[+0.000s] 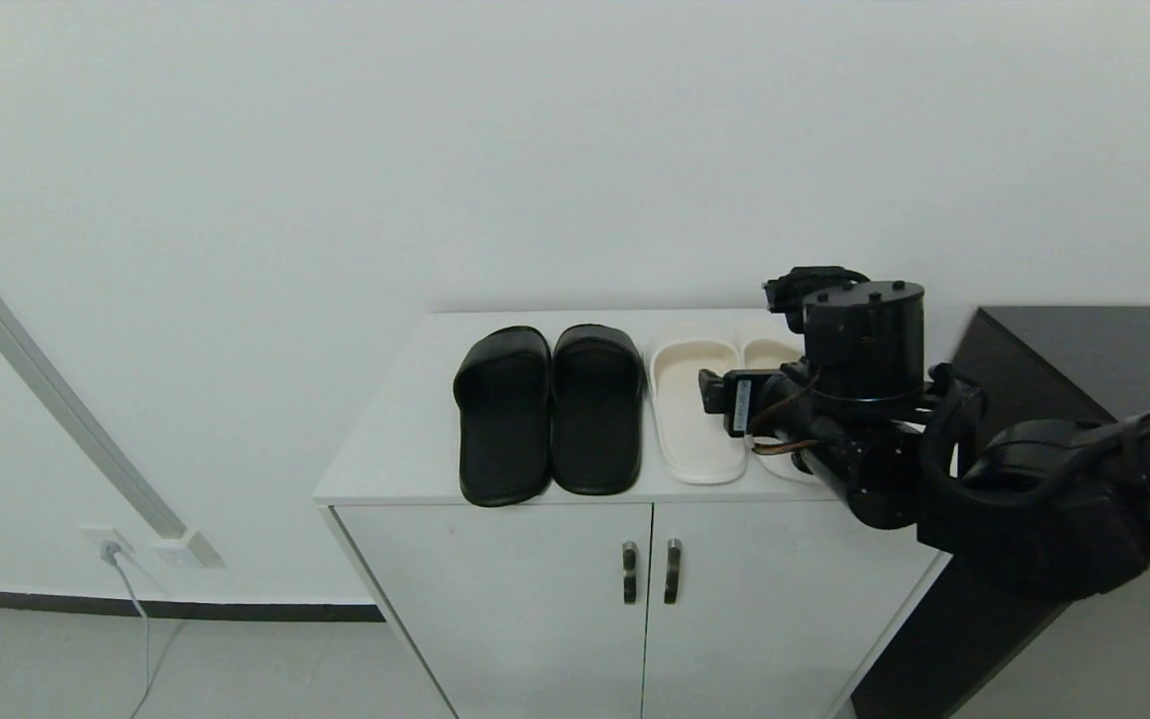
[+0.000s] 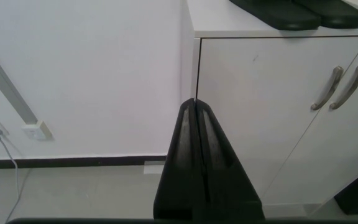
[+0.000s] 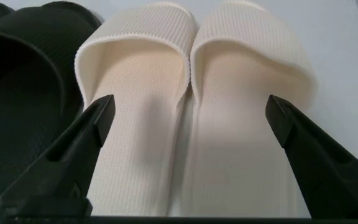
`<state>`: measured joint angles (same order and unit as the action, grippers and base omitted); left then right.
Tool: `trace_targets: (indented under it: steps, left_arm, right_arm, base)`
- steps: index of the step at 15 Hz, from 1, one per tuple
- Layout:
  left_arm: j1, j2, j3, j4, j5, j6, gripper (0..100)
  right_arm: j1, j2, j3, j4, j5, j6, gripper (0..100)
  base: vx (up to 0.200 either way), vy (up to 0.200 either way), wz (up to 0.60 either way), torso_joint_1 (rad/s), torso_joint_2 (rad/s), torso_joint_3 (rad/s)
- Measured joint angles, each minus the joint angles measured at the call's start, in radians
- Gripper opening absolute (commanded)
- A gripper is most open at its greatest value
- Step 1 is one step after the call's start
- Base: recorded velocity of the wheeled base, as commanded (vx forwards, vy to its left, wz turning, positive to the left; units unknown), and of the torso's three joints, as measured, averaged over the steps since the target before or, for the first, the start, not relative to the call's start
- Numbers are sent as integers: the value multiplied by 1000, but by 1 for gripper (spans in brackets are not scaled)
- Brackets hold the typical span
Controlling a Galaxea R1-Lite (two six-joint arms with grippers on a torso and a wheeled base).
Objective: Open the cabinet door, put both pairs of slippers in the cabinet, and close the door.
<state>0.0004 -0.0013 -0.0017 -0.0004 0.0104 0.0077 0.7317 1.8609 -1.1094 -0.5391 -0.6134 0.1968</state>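
Observation:
A white cabinet (image 1: 405,449) stands against the wall, its two doors (image 1: 505,599) shut and their dark handles (image 1: 650,571) side by side at the middle. On its top lie a black pair of slippers (image 1: 547,411) and, to their right, a white pair (image 1: 697,409). My right arm (image 1: 860,345) hangs over the white pair. My right gripper (image 3: 191,118) is open wide, one finger on each outer side of the white slippers (image 3: 194,106), the black pair (image 3: 17,93) beside them. My left gripper (image 2: 196,124) is shut and empty, held low before the cabinet's left front corner (image 2: 196,68).
A dark table (image 1: 1084,350) adjoins the cabinet's right side. The wall rises just behind the slippers. Left of the cabinet are bare floor, a wall socket with a cable (image 1: 108,547) and a slanted grey rail (image 1: 46,389).

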Motion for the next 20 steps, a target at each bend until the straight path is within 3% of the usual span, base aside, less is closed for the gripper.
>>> trace_targets:
  steps: [13, 14, 20]
  left_arm:
    - [0, 0, 0, -1, 1, -8, 0]
    - [0, 0, 0, -1, 1, -8, 0]
    - [0, 0, 0, -1, 1, -9, 0]
  right_arm:
    - [-84, 204, -230, -1, 54, -24, 100]
    - [-87, 211, -237, -3, 54, -31, 0]
    - [-89, 222, -245, -4, 49, -34, 0]
  base:
    - [0, 0, 0, 0, 0, 0]
    - [0, 0, 0, 0, 0, 0]
    - [0, 0, 0, 0, 0, 0]
